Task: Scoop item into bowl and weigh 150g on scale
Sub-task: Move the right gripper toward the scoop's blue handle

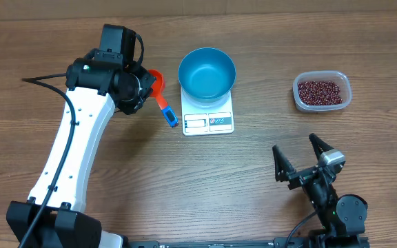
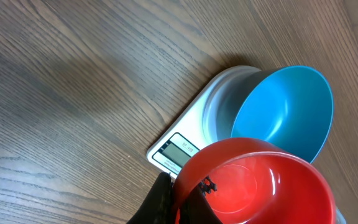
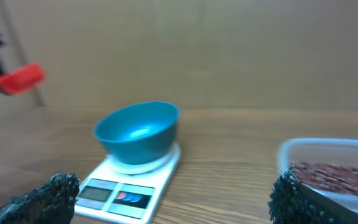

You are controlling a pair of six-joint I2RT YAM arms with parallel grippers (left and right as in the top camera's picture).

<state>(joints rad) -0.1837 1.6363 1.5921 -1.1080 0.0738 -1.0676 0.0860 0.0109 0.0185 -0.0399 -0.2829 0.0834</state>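
The smooth round blue bowl (image 1: 207, 72) is sitting on the flat white scale (image 1: 209, 122); grainy red-brown beans (image 1: 318, 90) are filling the clear tub (image 1: 348, 94). The left end effector (image 1: 147, 87) is clamping a glossy red scoop (image 1: 158, 80); the right end effector (image 1: 296, 157) is standing spread wide, empty.

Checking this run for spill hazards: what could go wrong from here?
The left end effector holds the empty red scoop beside the bowl, while the beans sit in the tub far right; reaching across could knock the bowl off the scale. Carrying a full scoop back that far may spill beans.

Wood-grain table (image 1: 185, 193), perhaps tan wall (image 3: 229, 50)
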